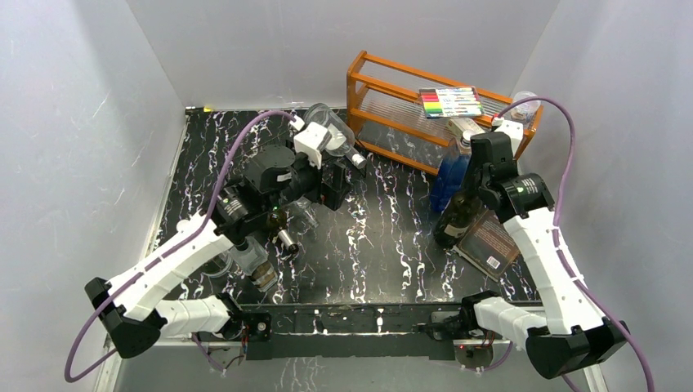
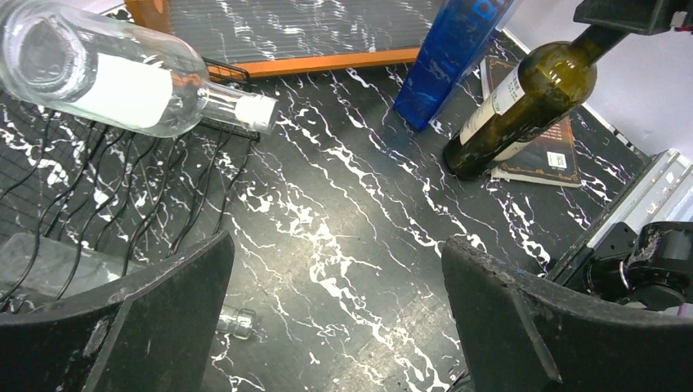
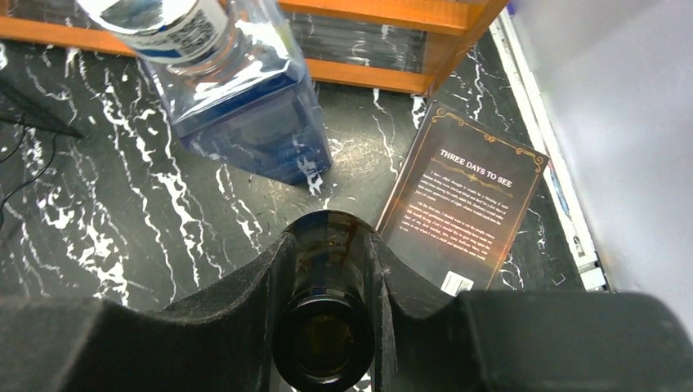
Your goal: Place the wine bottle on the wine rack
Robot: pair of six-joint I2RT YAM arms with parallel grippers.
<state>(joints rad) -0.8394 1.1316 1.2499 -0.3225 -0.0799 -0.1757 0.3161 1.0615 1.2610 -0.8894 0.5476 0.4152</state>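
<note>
Black white-veined table (image 1: 384, 237), pale walls (image 1: 82, 122)

- The top external camera stood above and behind the arm bases and looked down and forward. It was far, so the whole worktop (image 1: 384, 237) fitted in the view, up to the orange shelf (image 1: 409, 114) at the back.
- The left wrist camera was low and near over the worktop, with the left fingers (image 2: 139, 327) at the bottom corners. It faced across to the right side.
- The right wrist camera looked slantwise down between the right fingers (image 3: 196, 327), very near to the mouth of the wine bottle (image 3: 325, 327).
- All three views shared the wine bottle, the blue bottle (image 3: 253, 122) and the book (image 3: 466, 204) beside it.
</note>
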